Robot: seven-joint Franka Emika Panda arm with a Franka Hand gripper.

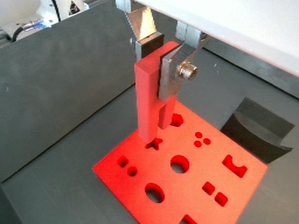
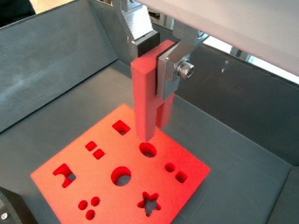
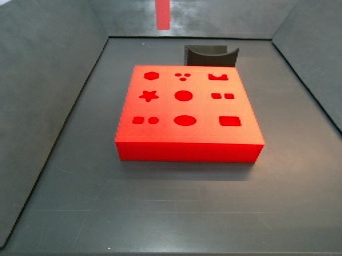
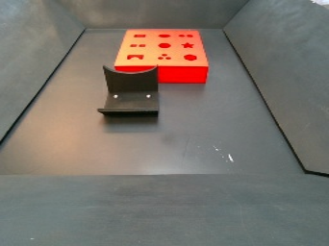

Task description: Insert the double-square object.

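My gripper (image 1: 159, 65) is shut on the upper end of the double-square object (image 1: 149, 101), a long, thin, bright red peg that hangs upright. Both wrist views show the hold, with silver fingers on either side of the peg (image 2: 149, 96). The peg's lower end is in the air above the big red block (image 1: 122, 162) with shaped holes. In a side view only a short piece of the peg (image 3: 163, 12) shows at the upper edge, well above the block (image 3: 167, 108). The gripper itself is out of both side views.
A dark grey curved holder (image 3: 210, 52) stands just beyond the block, and it also shows in front of the block (image 4: 167, 72) in a side view (image 4: 130, 91) and apart from it in a wrist view (image 1: 263, 127). Sloped grey walls enclose the dark floor.
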